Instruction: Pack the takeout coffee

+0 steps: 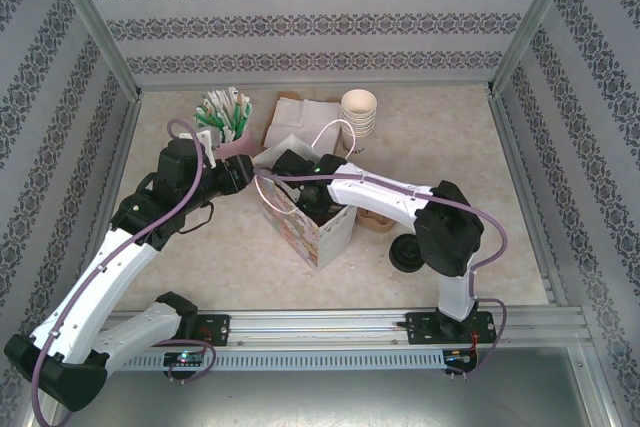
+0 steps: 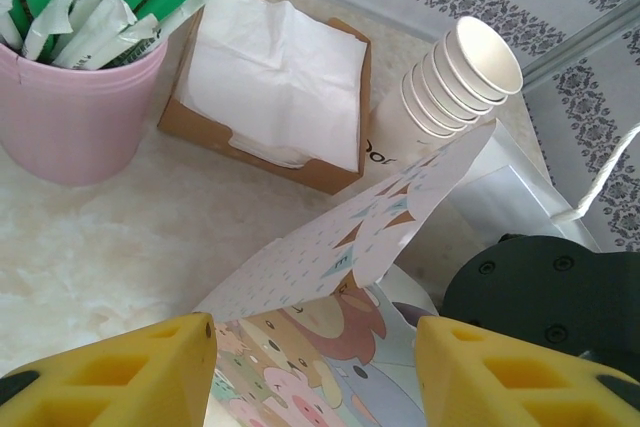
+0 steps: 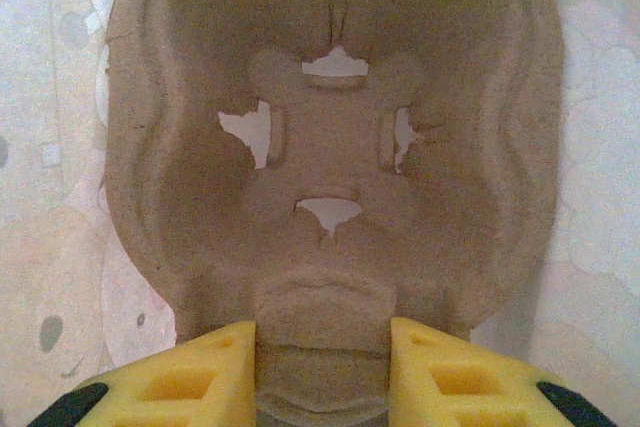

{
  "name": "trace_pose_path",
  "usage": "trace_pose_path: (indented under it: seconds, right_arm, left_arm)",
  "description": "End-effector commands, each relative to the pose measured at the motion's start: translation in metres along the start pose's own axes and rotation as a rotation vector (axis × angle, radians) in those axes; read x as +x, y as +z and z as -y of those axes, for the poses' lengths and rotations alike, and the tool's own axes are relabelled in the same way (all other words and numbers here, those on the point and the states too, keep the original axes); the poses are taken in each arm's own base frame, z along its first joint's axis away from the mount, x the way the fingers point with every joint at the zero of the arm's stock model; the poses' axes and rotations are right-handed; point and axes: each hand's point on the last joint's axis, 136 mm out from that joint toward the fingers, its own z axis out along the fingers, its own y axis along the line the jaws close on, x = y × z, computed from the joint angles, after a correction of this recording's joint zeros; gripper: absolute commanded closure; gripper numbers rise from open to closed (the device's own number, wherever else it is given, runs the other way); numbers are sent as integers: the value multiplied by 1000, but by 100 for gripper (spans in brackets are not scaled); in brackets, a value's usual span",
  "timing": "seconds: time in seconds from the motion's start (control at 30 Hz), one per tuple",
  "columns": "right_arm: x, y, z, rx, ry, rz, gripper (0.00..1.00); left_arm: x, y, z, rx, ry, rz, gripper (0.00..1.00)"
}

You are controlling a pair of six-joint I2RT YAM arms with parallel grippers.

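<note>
Yellow fingers of my right gripper (image 3: pixel 322 335) straddle the fibrous moulded-pulp cup carrier (image 3: pixel 330 147) lying inside the printed paper bag (image 1: pixel 328 235); whether they grip it, I cannot tell. My left gripper (image 2: pixel 315 332) is spread about the bag's rim. Black-lidded takeout coffee (image 1: pixel 405 253) seems to stand on the table (image 1: pixel 440 137) beside it.

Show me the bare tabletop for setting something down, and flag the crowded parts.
Bare: from the cup stack across to the right wall; the front strip between paper bag and rail. Crowded: back left, with pink pot and napkin box, and around the bag.
</note>
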Motion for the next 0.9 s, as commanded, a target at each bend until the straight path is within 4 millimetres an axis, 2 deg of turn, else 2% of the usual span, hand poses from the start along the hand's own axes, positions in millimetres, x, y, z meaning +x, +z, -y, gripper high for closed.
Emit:
trace_pose_path:
  seconds: [0.0,0.57,0.7,0.87]
  right_arm:
    - [12,21,6,1,34,-63,65]
    - [15,48,4,-14,42,-90,59]
    - [11,43,2,-20,49,-73,56]
    - [0,24,1,-26,61,-11,48]
  left_arm:
    - [-6,-9,0,2,22,29,44]
    - [-7,-14,-1,-3,16,35,44]
    - [-5,-14,-3,-11,17,30,44]
    - [-4,-13,-3,-13,18,25,44]
